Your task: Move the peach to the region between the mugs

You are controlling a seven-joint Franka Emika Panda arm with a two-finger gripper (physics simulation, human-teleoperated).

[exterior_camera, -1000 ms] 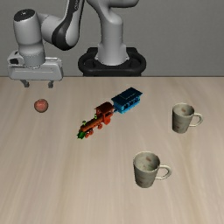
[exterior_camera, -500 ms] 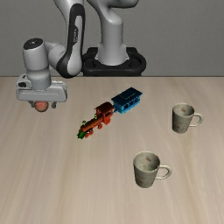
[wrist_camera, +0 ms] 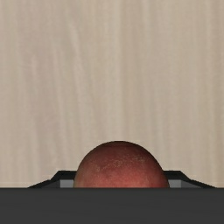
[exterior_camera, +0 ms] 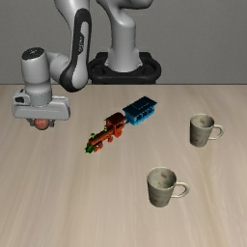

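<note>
While gripper [exterior_camera: 41, 121] hangs low | peach [wrist_camera: 120, 166] directly beneath it (grasp: cannot tell)

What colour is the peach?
The peach is mottled reddish-brown; the wrist view shows it best.

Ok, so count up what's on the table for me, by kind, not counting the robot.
Peach: 1
Mugs: 2
Toy train: 1
Total: 4
</note>
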